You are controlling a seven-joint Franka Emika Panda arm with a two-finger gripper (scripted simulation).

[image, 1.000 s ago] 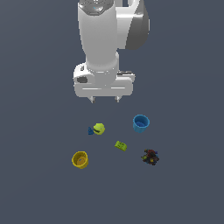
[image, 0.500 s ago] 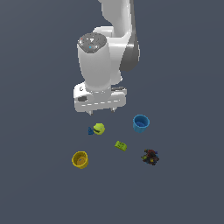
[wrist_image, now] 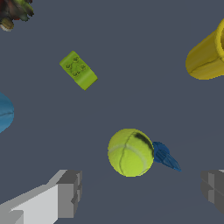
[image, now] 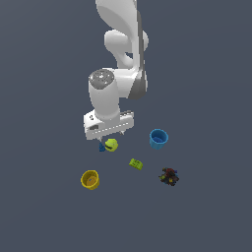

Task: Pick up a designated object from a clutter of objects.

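Looked like the approach step: gripper [wrist_image: 139, 192] was wide open and empty just above the yellow-green ball [wrist_image: 130, 152], which touched the tiny blue piece [wrist_image: 165, 156], so next it'd need to straddle the ball only.

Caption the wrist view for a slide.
Open hand above the yellow-green ball, tiny blue piece beside it.

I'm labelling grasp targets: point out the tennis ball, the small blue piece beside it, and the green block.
tennis ball [wrist_image: 130, 152], wrist view, centre of its felt
small blue piece [wrist_image: 165, 157], wrist view, its middle
green block [wrist_image: 78, 70], wrist view, top face
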